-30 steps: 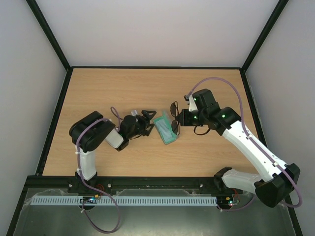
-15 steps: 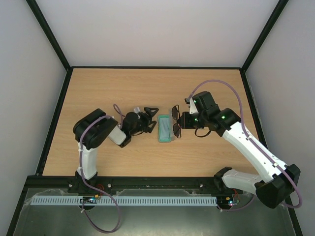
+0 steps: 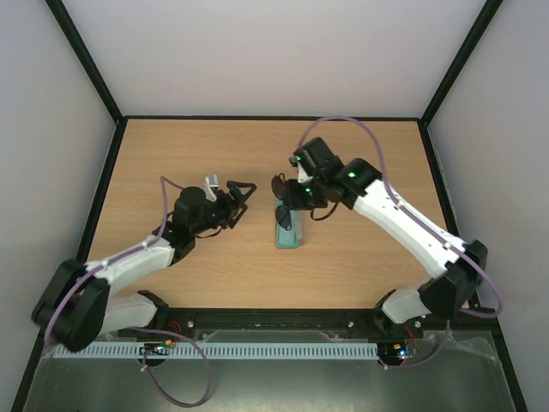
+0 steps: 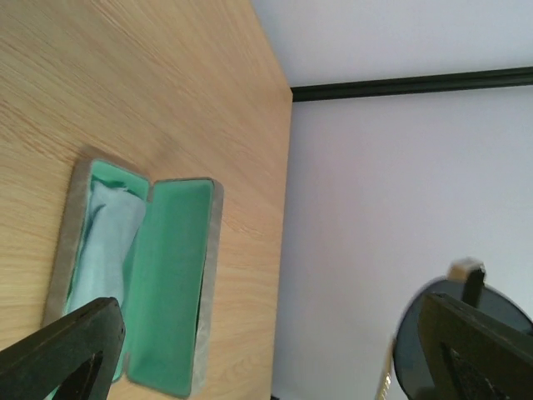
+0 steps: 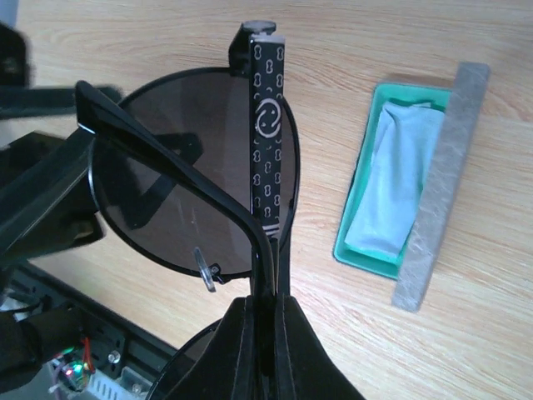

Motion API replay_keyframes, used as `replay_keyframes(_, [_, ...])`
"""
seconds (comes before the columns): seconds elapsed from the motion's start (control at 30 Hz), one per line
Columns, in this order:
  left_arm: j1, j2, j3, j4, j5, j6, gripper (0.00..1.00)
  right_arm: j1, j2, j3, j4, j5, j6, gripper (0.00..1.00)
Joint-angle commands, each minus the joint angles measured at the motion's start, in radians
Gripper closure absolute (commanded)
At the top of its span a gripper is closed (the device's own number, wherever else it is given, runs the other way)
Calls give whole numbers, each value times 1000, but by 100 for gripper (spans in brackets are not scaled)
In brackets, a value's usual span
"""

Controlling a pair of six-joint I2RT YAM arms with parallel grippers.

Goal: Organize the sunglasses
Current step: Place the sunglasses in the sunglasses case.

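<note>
Black, white-squiggle-patterned sunglasses (image 5: 191, 183) clenched in right pincer (image 5: 262, 312); left pincer (image 3: 230, 193) released, gaping wide.

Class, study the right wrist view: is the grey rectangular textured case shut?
No, the grey rectangular textured case lies open, its teal-green lining exposed, with the light blue square cloth inside it.

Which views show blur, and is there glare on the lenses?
Left wrist: its own fingers are blurred and dark, the case sharp. Right wrist: the sunglasses are sharp, no bright glare on the lens. Top external: even light, faint shadows only.
</note>
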Motion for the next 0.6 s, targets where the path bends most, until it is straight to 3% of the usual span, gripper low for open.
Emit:
replay_keyframes(0.0, [35, -162, 31, -433, 41, 188, 1, 79, 149, 164, -161, 201, 81, 99])
replay_keyframes(0.2, [92, -386, -4, -653, 29, 251, 1, 151, 397, 353, -359, 499, 178, 99])
replay_keyframes(0.57, [157, -602, -61, -822, 107, 295, 1, 203, 619, 340, -372, 651, 303, 99])
